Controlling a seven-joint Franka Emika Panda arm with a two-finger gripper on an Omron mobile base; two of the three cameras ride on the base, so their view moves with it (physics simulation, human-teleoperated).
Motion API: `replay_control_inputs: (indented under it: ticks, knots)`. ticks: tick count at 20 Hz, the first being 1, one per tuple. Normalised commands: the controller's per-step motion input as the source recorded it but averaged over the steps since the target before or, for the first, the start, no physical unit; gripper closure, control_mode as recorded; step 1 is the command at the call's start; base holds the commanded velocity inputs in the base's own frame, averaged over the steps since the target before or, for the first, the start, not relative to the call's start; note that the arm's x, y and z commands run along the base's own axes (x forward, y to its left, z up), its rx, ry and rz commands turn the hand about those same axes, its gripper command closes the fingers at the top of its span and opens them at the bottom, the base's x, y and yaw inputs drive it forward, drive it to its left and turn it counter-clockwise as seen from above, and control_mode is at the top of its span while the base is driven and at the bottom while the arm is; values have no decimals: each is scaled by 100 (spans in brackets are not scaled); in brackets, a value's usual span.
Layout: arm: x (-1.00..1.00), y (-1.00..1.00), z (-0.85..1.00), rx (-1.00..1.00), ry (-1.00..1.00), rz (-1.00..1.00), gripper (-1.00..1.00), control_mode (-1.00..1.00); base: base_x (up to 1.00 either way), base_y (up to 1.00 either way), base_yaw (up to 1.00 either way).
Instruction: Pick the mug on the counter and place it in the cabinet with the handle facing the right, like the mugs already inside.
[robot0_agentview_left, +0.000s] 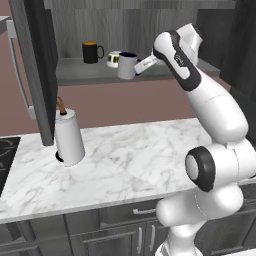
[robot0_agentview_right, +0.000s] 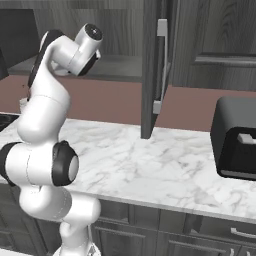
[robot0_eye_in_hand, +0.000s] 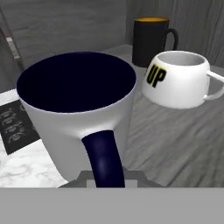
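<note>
The light grey mug (robot0_agentview_left: 127, 65) hangs slightly tilted at the front edge of the cabinet shelf (robot0_agentview_left: 80, 76). My gripper (robot0_agentview_left: 136, 67) comes in from its right and is shut on it. In the hand view the mug (robot0_eye_in_hand: 76, 109) shows its dark inside, and its navy handle (robot0_eye_in_hand: 103, 159) points back at the hand; my fingertips are hidden behind it. On the shelf behind stand the black mug with orange rim (robot0_agentview_left: 91, 52) (robot0_eye_in_hand: 151, 39) and the squat white cup (robot0_agentview_left: 114, 59) (robot0_eye_in_hand: 179, 83), both handles to the right. The marble counter (robot0_agentview_left: 130, 160) lies below.
The cabinet's tall dark door (robot0_agentview_left: 35, 65) (robot0_agentview_right: 152, 65) stands open at the left of the shelf. A white paper towel roll (robot0_agentview_left: 69, 137) stands on the counter under it, with a cooktop (robot0_agentview_left: 5, 155) further left. A black appliance (robot0_agentview_right: 235, 145) sits at the counter's right.
</note>
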Motion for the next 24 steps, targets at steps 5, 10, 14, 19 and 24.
replay_control_inputs:
  ticks: [5, 10, 14, 19, 24]
  knots:
    - [38, -7, 0, 0, 0, 0, 100, -100, 0, 0, 0]
    - [29, -4, 0, 0, 0, 0, 100, -100, 0, 0, 0]
    - [30, -6, 0, 0, 0, 0, 100, -100, 0, 0, 0]
    - [28, -7, 0, 0, 0, -1, 100, -100, 0, 0, 0]
    - [27, -3, 0, 0, 0, 0, 100, -100, 0, 0, 0]
